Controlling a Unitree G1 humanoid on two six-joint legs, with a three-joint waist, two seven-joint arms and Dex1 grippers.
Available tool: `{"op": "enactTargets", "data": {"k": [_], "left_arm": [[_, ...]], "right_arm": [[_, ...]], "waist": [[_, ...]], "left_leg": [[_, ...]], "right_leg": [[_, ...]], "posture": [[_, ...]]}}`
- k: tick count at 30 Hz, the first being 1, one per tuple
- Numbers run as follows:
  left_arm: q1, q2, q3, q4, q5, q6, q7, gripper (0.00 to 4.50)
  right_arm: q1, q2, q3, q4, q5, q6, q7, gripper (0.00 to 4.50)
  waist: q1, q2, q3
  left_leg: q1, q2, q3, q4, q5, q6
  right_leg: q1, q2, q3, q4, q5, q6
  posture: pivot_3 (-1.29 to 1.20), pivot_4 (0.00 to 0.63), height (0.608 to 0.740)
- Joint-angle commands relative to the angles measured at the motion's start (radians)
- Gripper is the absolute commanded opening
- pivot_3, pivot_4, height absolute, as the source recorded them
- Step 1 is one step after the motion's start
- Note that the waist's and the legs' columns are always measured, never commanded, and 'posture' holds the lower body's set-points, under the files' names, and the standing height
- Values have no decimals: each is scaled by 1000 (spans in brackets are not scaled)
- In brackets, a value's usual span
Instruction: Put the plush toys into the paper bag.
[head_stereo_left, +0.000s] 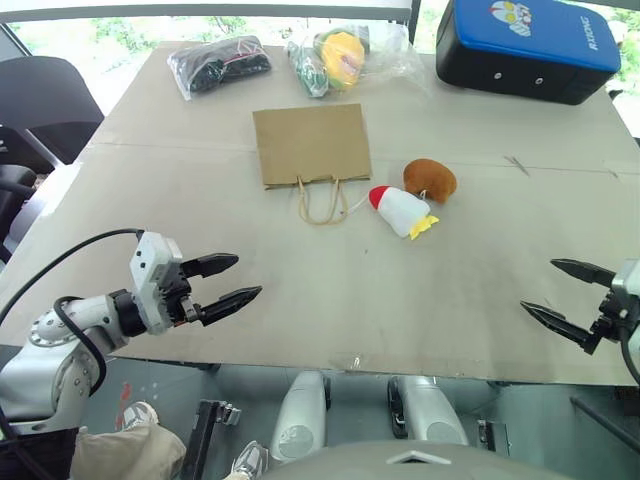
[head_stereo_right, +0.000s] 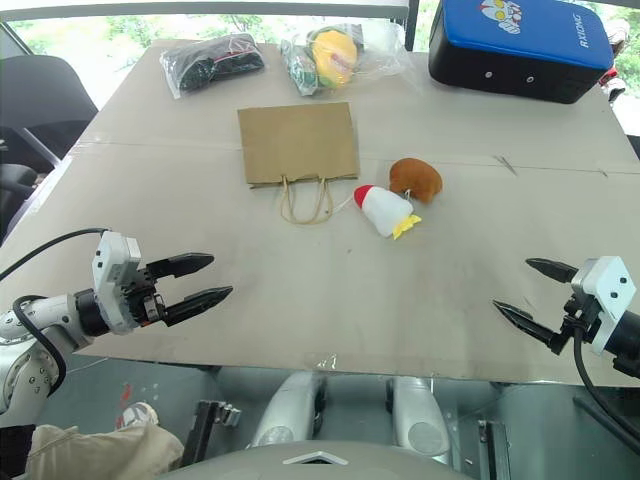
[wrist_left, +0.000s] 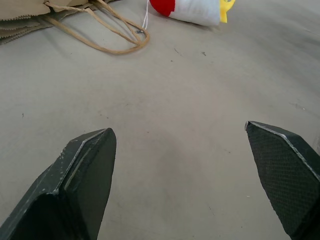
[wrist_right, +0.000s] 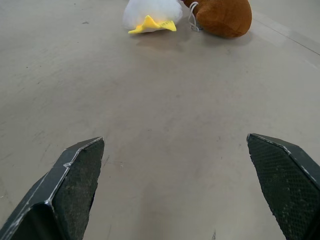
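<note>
Plush toys are what both hands must reach for, and neither has been touched: the left hand (head_stereo_left: 230, 282) and the right hand (head_stereo_left: 560, 292) hover low over the near edge of the tabletop (head_stereo_left: 330, 310), each with its two black fingers spread wide and holding nothing. Bare surface lies ahead of both hands. Beyond it, ahead of the right hand and inward toward the left one, lies the white toy (head_stereo_left: 402, 210) on its side, red tip toward the bag and yellow end toward the right hand; just behind it and touching or nearly so sits the brown toy (head_stereo_left: 430, 179). Ahead of the left hand the paper bag (head_stereo_left: 311, 144) lies flat, its mouth and loop handles (head_stereo_left: 322, 198) facing the hands, the handles just beside the white toy's red tip. Judging from this, the bag looks pressed shut, so the step should go best if the left hand pins or lifts the upper lip of the mouth while the right takes the white toy across its soft middle, not by the tip, and slides it in low. The handles could snag a finger, so approach from above them. Farther off sit a black bundle (head_stereo_left: 218, 64), a yellow-green item (head_stereo_left: 335, 58) and a blue case (head_stereo_left: 530, 42).
</note>
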Motion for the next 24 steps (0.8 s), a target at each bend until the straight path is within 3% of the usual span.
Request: {"op": "enactTargets", "data": {"k": [1, 4, 7, 10, 14, 18, 24], "left_arm": [[-81, -4, -5, 15, 7, -3, 32, 4465], [-298, -72, -81, 77, 37, 55, 180, 4465], [-420, -83, -160, 175, 164, -27, 210, 4465], [-557, -42, -309, 377, 415, -288, 202, 4465], [-744, -45, -433, 679, 620, -587, 221, 4465], [-896, -101, -514, 914, 724, -840, 228, 4465], [-987, -182, -557, 1104, 763, -1064, 196, 4465]], "right_arm": [[-25, 31, 10, -68, 14, -2, -47, 4447], [-109, 102, 129, -166, 19, 27, -140, 4447], [-153, 133, 193, -209, 22, 46, -170, 4447], [-190, 163, 281, -261, 12, 67, -206, 4447], [-216, 196, 365, -296, -18, 70, -251, 4447], [-208, 212, 392, -316, -42, 65, -290, 4447], [-162, 217, 389, -344, -75, 64, -346, 4447]], "waist": [[0, 0, 0], [5, 0, 0], [2, -1, -1], [-2, -2, -1], [1, -1, -1], [7, -2, -1], [-3, -2, -1]], "left_leg": [[0, 0, 0, 0, 0, 0], [-1, 1, -3, 2, 0, 0], [-1, 1, -3, 3, 0, 0], [0, 0, -1, 2, 0, 0], [-1, 0, -2, 0, 0, 0], [-2, -1, -2, 1, 0, 0], [-2, -1, -2, 1, 0, 0]], "right_leg": [[0, 0, 0, 0, 0, 0], [0, 2, -2, 1, 0, 0], [1, 2, -2, 1, 1, 1], [1, 2, 0, 1, 1, 1], [-1, 2, -1, 1, 1, 0], [-1, 1, -1, 0, 1, 0], [-1, 1, -2, 1, 1, 1]], "posture": [[0, 150, 740], [0, 150, 740], [0, 150, 740], [0, 150, 740], [0, 150, 740], [0, 150, 740], [0, 150, 740]]}}
